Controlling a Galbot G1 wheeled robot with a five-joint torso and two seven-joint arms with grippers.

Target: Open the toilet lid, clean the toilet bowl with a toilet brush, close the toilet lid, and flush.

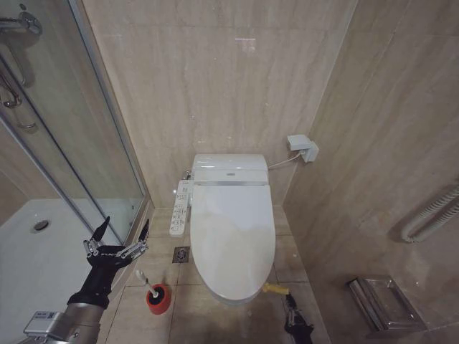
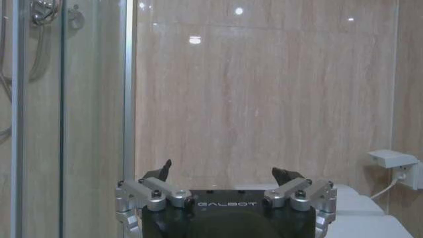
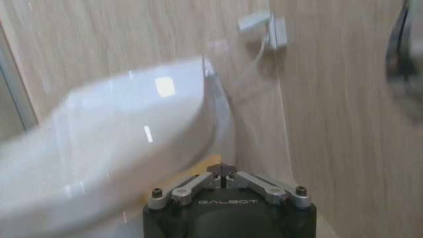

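while the toilet lid (image 1: 231,240) lies flat and closed over the toilet bowl (image 1: 237,295), you have the right gripper (image 1: 288,297) low at its front right edge, fingertips pressed together by the small yellow strip (image 1: 275,289); whether they pinch it, you cannot tell. your left gripper (image 1: 117,238) hovers spread wide and empty above the toilet brush (image 1: 149,285), which stands in its red holder (image 1: 159,299) on the floor left of the bowl.

Left pincer (image 1: 125,234) raised, fingers spread; right pincer (image 3: 223,170) low, fingers together.
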